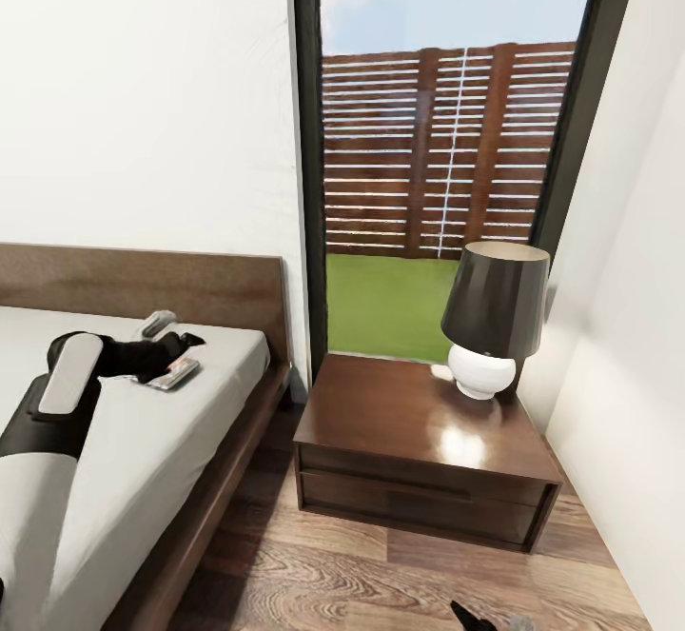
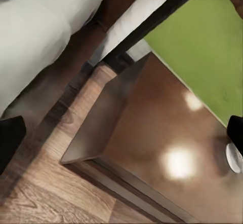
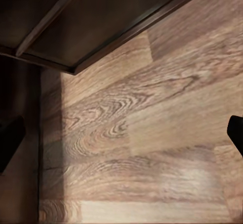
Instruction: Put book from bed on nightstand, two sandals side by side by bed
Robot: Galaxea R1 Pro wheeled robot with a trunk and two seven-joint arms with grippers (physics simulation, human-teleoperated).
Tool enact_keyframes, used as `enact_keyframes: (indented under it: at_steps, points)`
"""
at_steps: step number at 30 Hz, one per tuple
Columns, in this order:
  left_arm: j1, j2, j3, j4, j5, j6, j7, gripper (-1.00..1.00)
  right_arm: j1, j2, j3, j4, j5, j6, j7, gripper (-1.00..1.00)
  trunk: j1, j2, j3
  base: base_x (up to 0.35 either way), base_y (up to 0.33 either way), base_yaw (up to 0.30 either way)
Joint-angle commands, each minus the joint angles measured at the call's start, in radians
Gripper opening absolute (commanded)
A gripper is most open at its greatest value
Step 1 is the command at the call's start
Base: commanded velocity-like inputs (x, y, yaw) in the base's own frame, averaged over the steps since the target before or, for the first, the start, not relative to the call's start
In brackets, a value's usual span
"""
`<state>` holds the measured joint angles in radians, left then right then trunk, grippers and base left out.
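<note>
Step 1, book transfer: left gripper (image 1: 181,344) spread open beside the book (image 1: 174,374) on the bed (image 1: 190,422); right gripper (image 3: 121,133) open; next, grasp, carry to nightstand (image 1: 400,412).

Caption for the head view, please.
Left gripper reaches over the book on the bed, beside the lamp-topped nightstand.
</note>
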<state>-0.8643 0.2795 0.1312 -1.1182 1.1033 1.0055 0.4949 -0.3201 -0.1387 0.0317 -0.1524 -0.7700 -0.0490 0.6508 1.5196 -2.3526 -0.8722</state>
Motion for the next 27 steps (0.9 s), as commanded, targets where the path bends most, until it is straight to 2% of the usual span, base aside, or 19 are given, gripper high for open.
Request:
enact_keyframes:
  at_steps: [1, 2, 3, 4, 8, 11, 12, 16, 20, 21, 27]
  points:
    - [-0.008, 0.022, 0.007, 0.001, 0.021, 0.003, 0.016, 1.00, -0.001, -0.001, 0.004, -0.022, -0.002, 0.013, 0.003, 1.00, 0.000, 0.000, -0.001, 0.000, 0.000, 0.000]
    - [-0.014, 0.045, 0.011, 0.003, 0.030, 0.004, 0.020, 1.00, -0.001, -0.001, 0.005, -0.046, -0.002, 0.032, 0.003, 1.00, 0.000, 0.000, -0.001, 0.000, 0.000, 0.000]
    - [-0.023, 0.092, 0.018, 0.009, 0.052, 0.006, 0.026, 1.00, -0.001, -0.002, 0.006, -0.100, -0.003, 0.072, 0.003, 1.00, 0.000, 0.000, -0.001, 0.000, 0.000, 0.000]
    - [-0.023, 0.092, 0.018, 0.009, 0.052, 0.006, 0.026, 1.00, -0.001, -0.002, 0.006, -0.100, -0.003, 0.072, 0.003, 1.00, 0.000, 0.000, -0.001, 0.000, 0.000, 0.000]
    - [-0.033, 0.198, 0.027, 0.039, 0.117, 0.007, 0.033, 1.00, -0.001, -0.002, 0.006, -0.220, -0.003, 0.160, 0.001, 1.00, 0.000, 0.000, -0.001, 0.000, 0.000, 0.000]
    - [-0.036, 0.286, 0.030, 0.078, 0.184, 0.009, 0.036, 1.00, -0.001, -0.002, 0.006, -0.310, -0.003, 0.234, -0.001, 1.00, 0.000, 0.000, -0.001, 0.000, 0.000, 0.000]
    - [-0.037, 0.346, 0.032, 0.108, 0.235, 0.009, 0.037, 1.00, -0.001, 0.000, 0.007, -0.367, -0.003, 0.286, -0.003, 1.00, 0.000, 0.000, -0.001, 0.000, 0.000, 0.000]
    - [-0.038, 0.454, 0.030, 0.162, 0.332, 0.010, 0.038, 1.00, -0.002, 0.003, 0.007, -0.470, -0.003, 0.391, -0.014, 1.00, 0.000, 0.000, -0.001, 0.000, 0.000, 0.000]
    - [-0.039, 0.535, 0.019, 0.192, 0.392, 0.012, 0.039, 1.00, -0.014, 0.010, 0.008, -0.561, -0.005, 0.485, -0.029, 1.00, 0.000, 0.000, -0.001, 0.000, 0.000, 0.000]
    - [-0.039, 0.565, 0.008, 0.200, 0.408, 0.013, 0.039, 1.00, -0.022, 0.017, 0.008, -0.603, -0.008, 0.523, -0.035, 1.00, 0.000, 0.000, -0.001, 0.000, 0.000, 0.000]
    - [-0.039, 0.626, -0.044, 0.207, 0.432, 0.015, 0.033, 1.00, -0.037, 0.029, 0.008, -0.707, -0.015, 0.591, -0.041, 1.00, 0.000, 0.000, -0.001, 0.000, 0.000, 0.000]
